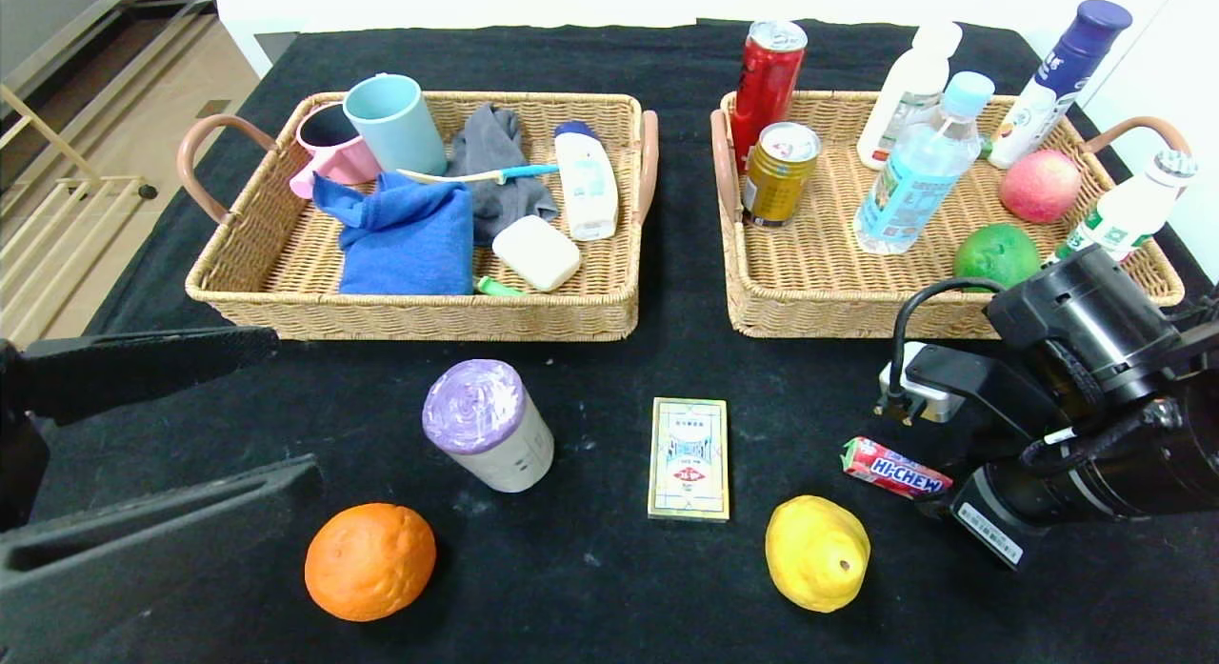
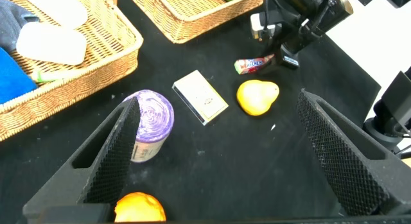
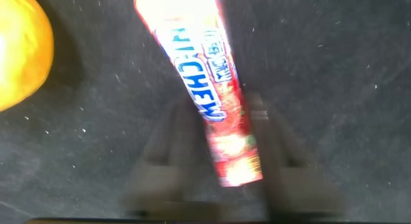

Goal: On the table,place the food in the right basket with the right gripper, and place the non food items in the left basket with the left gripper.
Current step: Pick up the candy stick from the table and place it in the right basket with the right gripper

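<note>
- Table (image 1: 667, 588), black cloth. Clock bearings taken from the card box (image 1: 689, 459), which lay flat near the middle of the front strip, 12 o'clock pointing away from the robot.
- Left basket (image 1: 419, 316) sat at 11 o'clock, right basket (image 1: 809, 311) at 1 o'clock, a bare strip of cloth between them.
- Left basket held a teal mug (image 1: 395, 121), a pink mug (image 1: 329, 145), a blue cloth (image 1: 400, 240), a grey cloth (image 1: 490, 154), a white bottle (image 1: 586, 183) and a bar of soap (image 1: 536, 252).
- Right basket held a clear bottle with pale blue cap (image 1: 919, 169), a red can (image 1: 767, 78), a gold can (image 1: 779, 173), a red apple (image 1: 1040, 185) and a green fruit (image 1: 996, 254), with more bottles along its far and right rims.
- Purple-topped roll (image 1: 488, 424) stood upright at 9 o'clock, near the box, not touching.
- Orange (image 1: 369, 561) at 8 o'clock, well apart from the box.
- Yellow pear-shaped fruit (image 1: 817, 553) at 4 o'clock.
- Hi-Chew stick (image 1: 895, 467) lay on the cloth at 3 o'clock, just beyond the pear.
- Right gripper (image 3: 218, 166) was low over the table, straddling the stick's right-hand end; whether it had closed on the stick could not be told.
- Left gripper (image 1: 290, 407) hovered at 9 o'clock beyond the roll, fingers (image 2: 112, 153) spread wide, holding nothing.
</note>
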Tool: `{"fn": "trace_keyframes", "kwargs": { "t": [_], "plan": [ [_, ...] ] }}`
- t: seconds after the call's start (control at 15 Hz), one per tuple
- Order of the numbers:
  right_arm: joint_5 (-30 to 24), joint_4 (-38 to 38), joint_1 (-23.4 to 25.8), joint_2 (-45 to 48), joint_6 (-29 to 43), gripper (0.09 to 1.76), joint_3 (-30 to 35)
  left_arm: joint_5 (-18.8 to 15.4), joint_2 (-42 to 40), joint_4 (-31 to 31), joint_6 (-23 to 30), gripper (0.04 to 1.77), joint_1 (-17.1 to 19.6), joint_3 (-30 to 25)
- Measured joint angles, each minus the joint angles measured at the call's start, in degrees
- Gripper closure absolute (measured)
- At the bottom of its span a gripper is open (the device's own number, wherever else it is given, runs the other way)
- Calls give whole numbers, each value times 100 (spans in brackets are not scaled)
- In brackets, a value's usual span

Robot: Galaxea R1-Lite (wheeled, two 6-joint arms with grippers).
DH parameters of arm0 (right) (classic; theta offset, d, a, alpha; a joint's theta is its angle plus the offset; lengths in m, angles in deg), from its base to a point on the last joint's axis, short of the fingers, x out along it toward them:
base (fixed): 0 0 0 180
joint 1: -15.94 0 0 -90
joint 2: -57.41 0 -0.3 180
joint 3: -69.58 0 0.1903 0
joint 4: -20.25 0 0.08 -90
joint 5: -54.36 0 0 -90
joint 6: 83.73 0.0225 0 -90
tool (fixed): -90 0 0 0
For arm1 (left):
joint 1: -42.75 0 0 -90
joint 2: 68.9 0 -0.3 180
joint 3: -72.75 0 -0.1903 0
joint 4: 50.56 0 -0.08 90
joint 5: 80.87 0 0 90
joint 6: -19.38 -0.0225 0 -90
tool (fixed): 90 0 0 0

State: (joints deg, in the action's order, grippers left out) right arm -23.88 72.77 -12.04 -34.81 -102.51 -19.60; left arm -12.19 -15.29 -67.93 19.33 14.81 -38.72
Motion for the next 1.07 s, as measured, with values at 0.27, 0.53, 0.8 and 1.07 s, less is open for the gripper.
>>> {"fn": "trace_keyframes", "kwargs": {
  "t": [0.27,0.53,0.8,1.07],
  "plan": [
    [11,0,9,11,2,149,13,0,7,-5,-33,5,0,-7],
    [11,0,9,16,5,149,24,-1,7,-7,-30,5,-2,-10],
    [13,9,12,60,11,149,44,-9,10,-7,-30,5,-9,-18],
    [6,18,-27,236,24,149,-5,-9,10,-7,-63,5,-15,-18]
  ]
}}
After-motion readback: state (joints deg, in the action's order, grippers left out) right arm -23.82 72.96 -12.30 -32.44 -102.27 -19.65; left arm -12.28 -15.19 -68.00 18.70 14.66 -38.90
